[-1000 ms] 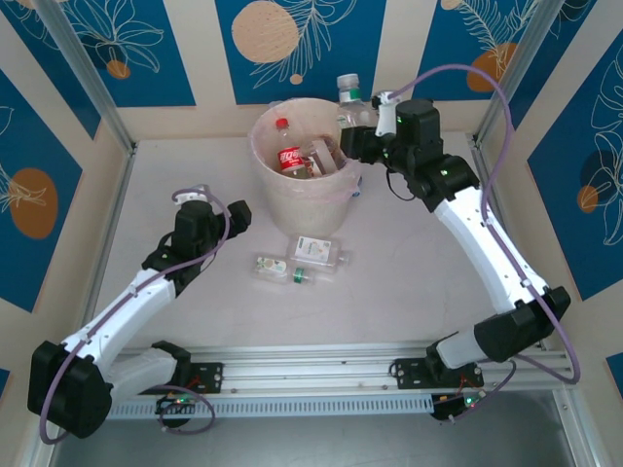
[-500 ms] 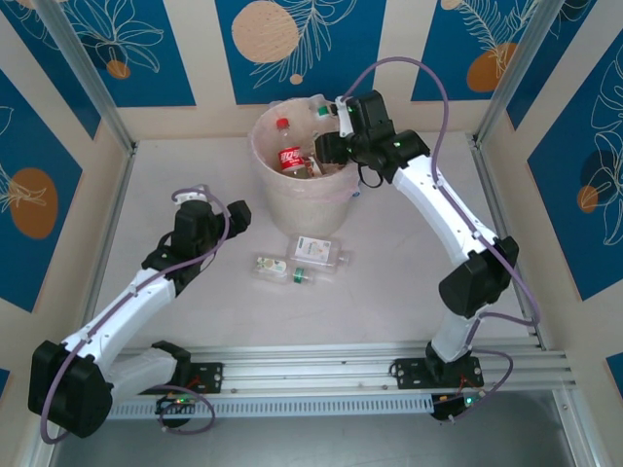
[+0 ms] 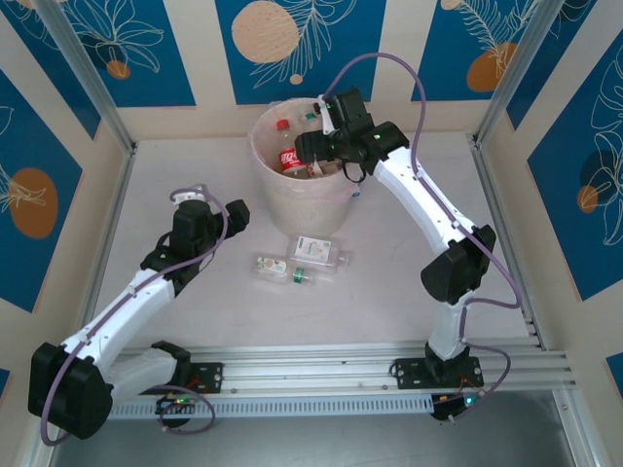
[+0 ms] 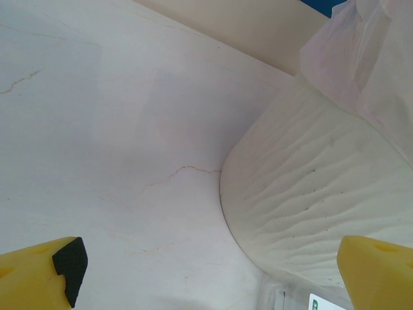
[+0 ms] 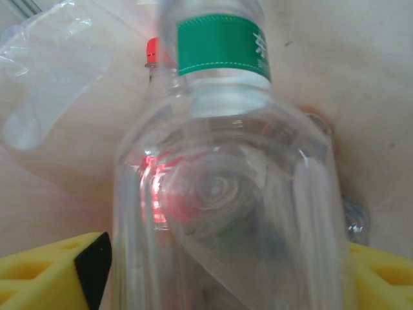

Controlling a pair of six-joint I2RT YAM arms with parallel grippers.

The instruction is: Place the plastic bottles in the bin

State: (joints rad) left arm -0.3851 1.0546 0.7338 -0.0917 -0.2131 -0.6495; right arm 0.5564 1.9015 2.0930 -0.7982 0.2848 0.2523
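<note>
Hovering over bin [image 3: 292, 209], right hand [image 5: 226, 271] flanking green-banded bottle [image 5: 226, 187], grip unclear, left hand [image 4: 206, 274] wide open beside bin.

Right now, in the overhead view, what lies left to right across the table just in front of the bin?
Left gripper → small clear bottle lying on its side → white-labelled bottle → right arm's elbow.

Bottles [image 3: 310, 255] near cream bin [image 3: 292, 209] (more inside)
</note>
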